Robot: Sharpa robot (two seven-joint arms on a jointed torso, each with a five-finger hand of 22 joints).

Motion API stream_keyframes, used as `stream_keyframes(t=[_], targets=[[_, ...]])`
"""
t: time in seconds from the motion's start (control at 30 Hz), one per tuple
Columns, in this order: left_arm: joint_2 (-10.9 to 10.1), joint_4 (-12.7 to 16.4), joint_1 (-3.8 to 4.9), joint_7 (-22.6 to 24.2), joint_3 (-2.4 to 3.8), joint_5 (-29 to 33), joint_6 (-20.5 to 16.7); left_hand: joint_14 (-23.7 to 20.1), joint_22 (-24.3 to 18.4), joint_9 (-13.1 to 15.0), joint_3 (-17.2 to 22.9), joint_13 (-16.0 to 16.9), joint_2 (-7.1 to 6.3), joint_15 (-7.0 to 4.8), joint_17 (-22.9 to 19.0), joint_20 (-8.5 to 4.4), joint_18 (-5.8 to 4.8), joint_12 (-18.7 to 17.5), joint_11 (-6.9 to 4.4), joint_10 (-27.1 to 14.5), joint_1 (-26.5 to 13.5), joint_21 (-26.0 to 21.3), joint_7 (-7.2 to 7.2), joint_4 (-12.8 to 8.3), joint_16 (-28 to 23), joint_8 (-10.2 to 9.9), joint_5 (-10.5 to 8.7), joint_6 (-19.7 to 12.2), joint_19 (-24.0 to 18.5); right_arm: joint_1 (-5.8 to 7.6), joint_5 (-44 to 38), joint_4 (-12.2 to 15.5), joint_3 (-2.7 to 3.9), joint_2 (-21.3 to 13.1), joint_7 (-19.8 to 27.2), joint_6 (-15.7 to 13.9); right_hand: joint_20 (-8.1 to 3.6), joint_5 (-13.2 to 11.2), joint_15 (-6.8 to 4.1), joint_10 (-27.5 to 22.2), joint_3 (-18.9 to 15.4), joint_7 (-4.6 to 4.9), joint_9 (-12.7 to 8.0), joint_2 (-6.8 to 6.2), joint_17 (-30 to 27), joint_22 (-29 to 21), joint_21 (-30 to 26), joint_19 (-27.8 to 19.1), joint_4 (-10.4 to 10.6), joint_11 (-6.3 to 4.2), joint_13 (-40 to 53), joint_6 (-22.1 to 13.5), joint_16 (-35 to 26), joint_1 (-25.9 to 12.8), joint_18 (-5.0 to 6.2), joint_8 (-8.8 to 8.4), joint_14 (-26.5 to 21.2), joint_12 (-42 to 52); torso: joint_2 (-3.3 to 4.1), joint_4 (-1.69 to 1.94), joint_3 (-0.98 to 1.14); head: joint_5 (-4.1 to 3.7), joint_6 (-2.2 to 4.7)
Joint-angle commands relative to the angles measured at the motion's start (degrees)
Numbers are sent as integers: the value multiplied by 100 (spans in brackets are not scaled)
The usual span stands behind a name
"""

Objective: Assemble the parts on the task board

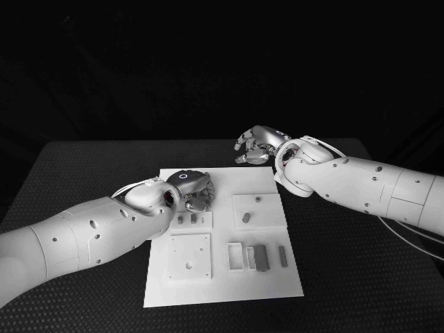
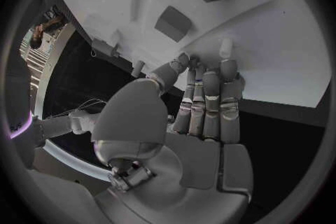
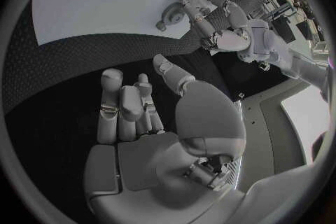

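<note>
The white task board [image 1: 222, 277] lies in the middle of the black table. Small grey parts stand in it: one [image 1: 246, 216] on a square plate, two taller ones [image 1: 263, 255] near the front. My left hand [image 1: 187, 189] is over the board's far left part. In the left wrist view its fingers [image 2: 210, 95] lie straight and close together, tips resting on the board [image 2: 280, 50]. Two grey blocks [image 2: 173, 23] stand just ahead of them. A small peg [image 2: 138, 69] shows beside the thumb. My right hand [image 1: 255, 146] hangs beyond the board's far edge, fingers [image 3: 122, 106] curled, holding nothing.
A square plate with holes [image 1: 190, 257] sits at the board's front left. Black table mat [image 1: 362, 277] surrounds the board on all sides. My two forearms cross the table's left and right sides.
</note>
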Motion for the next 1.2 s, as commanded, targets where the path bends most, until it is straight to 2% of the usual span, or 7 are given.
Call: stream_keyframes(t=[0.03,0.6,1.03,1.2], targets=[[-31,-19,-67,-173,-51,-172,504,49,120,-9,46,17,24,-21,6,1,433,0,-12,56,53,17,-7,3,27,40,1,67,55,-1,-5,5,1,2,50,48,-28,18,9,-27,6,74,-8,-13,7,103,-29,4,26,12,-8,-45,-38,-56,179,-35,-23,29,4,1,-2,-4,-7],[-89,-8,-67,-228,-49,-249,636,64,120,-51,23,45,-35,-42,3,-15,428,8,-34,112,44,32,10,1,35,32,-3,25,70,-1,1,16,1,-14,52,48,-28,18,9,-27,5,74,-9,-15,8,103,-31,5,31,12,-10,-46,-39,-63,179,-36,-22,30,0,5,-2,-24,-33],[-57,-40,-67,-242,-50,-305,665,111,122,-72,56,75,6,-69,8,-40,431,22,-62,177,98,61,-5,-1,63,66,-2,56,116,-1,9,22,1,-14,55,48,-28,18,9,-28,6,74,-9,-10,8,103,-32,6,39,12,-11,-47,-39,-71,179,-36,-22,31,-2,1,-4,-17,-33],[-31,-71,-67,-244,-50,-390,684,125,123,-78,60,82,4,-76,10,-46,430,25,-69,193,106,71,-7,1,71,73,-3,61,130,-1,10,17,1,-8,56,48,-28,18,9,-28,6,74,-9,-9,8,103,-32,7,42,12,-11,-47,-39,-74,179,-37,-22,31,0,0,1,-16,-35]])
